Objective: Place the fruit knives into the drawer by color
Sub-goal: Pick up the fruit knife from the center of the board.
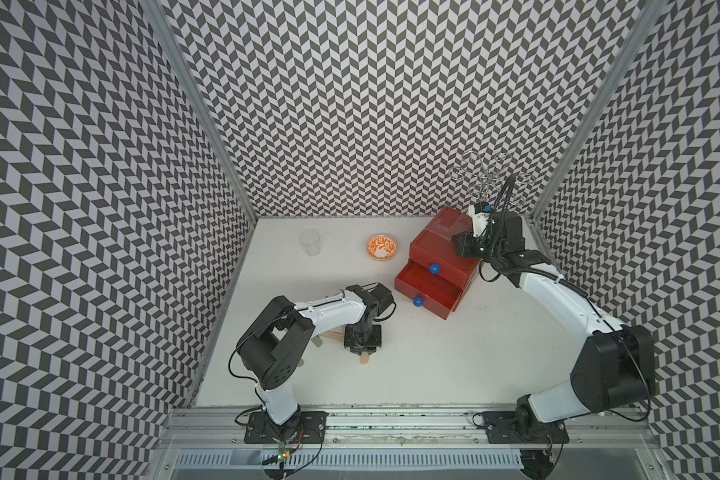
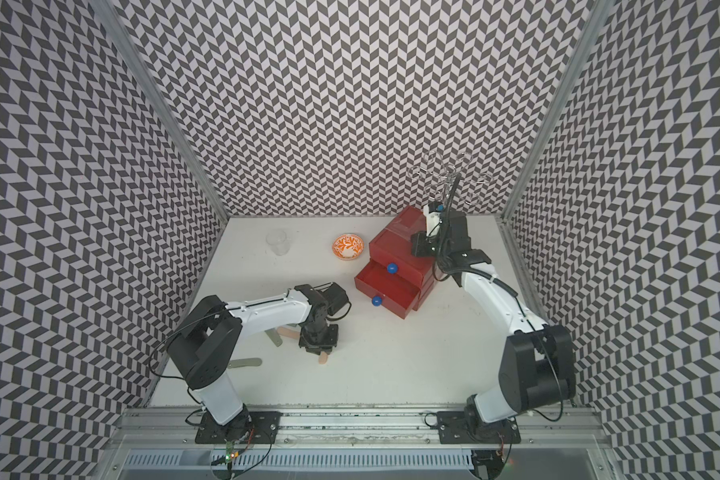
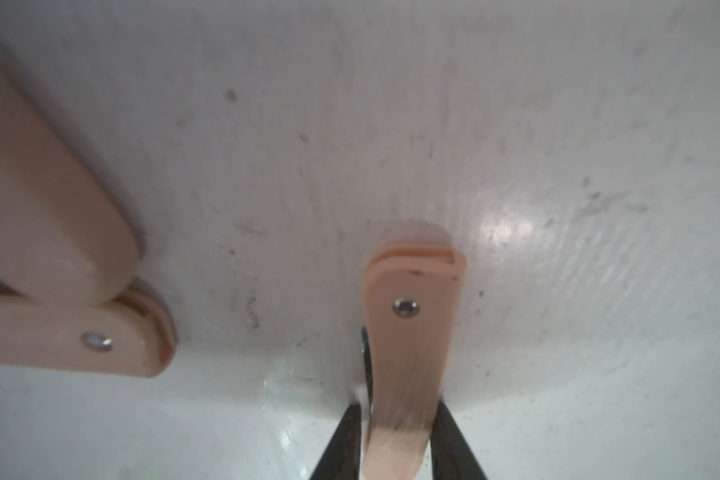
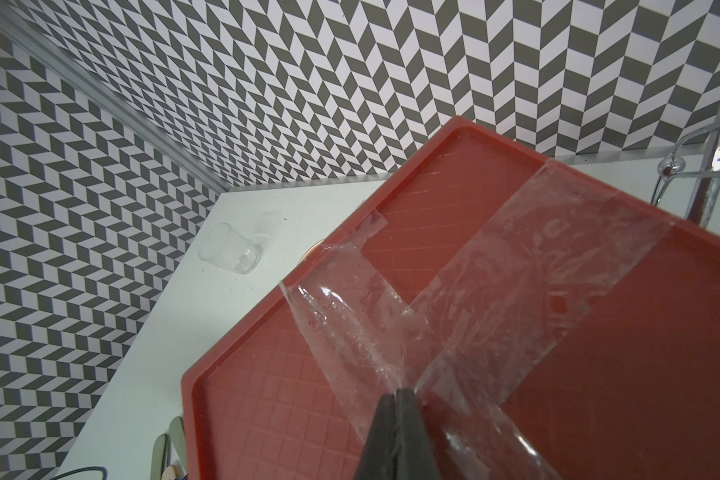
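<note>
A peach fruit knife (image 3: 412,332) lies on the white table, its end poking out from under my left gripper (image 1: 362,350) in both top views (image 2: 323,358). In the left wrist view my left gripper (image 3: 395,405) has a black finger pressed along each side of it. Two more peach knives (image 3: 59,216) cross beside it. Grey-green knives (image 2: 275,338) lie by the left arm. The red drawer chest (image 1: 437,249) stands at the back right with a lower drawer (image 1: 429,289) pulled out. My right gripper (image 4: 398,395) rests shut and empty on the chest's taped top (image 4: 474,332).
A clear glass (image 1: 310,242) and an orange-patterned bowl (image 1: 382,248) stand at the back of the table. A wire rack (image 1: 491,174) rises behind the chest. Patterned walls close in the left, back and right sides.
</note>
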Available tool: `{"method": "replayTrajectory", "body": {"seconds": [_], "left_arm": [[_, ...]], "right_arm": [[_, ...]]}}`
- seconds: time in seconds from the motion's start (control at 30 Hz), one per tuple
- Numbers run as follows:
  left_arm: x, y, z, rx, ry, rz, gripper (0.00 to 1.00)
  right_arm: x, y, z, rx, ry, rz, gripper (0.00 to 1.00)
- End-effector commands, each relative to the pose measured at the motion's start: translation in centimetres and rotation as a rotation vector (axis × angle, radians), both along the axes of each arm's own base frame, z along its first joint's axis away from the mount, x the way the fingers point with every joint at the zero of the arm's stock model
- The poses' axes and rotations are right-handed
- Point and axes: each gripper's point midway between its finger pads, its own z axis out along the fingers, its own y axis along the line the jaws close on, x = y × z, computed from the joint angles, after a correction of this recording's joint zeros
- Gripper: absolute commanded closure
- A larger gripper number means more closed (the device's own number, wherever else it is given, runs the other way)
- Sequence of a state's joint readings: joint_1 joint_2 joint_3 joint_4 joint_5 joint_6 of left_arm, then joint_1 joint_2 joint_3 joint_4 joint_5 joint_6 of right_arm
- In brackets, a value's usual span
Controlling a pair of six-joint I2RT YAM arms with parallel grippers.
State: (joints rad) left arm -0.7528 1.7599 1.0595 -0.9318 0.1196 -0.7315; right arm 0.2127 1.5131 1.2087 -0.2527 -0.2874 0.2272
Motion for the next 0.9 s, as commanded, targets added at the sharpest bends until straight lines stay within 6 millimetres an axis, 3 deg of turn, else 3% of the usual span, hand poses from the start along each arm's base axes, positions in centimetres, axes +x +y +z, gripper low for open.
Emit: {"method": "replayTrajectory", "body": {"seconds": [0.0,0.47,0.87], "left_arm": [[-0.3,0.1,-1.1,0.024,0.021,-0.024,0.72],[-0.4,0.9,-1.4,0.045,0.016,-0.042,0.82],[1.0,1.2,0.5,0.030,-0.035,-0.026,0.83]], "right_arm": [[-4.3,-1.1,-9.4,-0.086,0.347,-0.001,0.99],[-4.4,-1.1,-9.7,-0.084,0.355,-0.002,0.99],[-4.4,-1.1,-9.5,-0.086,0.354,-0.005,0.99]]}}
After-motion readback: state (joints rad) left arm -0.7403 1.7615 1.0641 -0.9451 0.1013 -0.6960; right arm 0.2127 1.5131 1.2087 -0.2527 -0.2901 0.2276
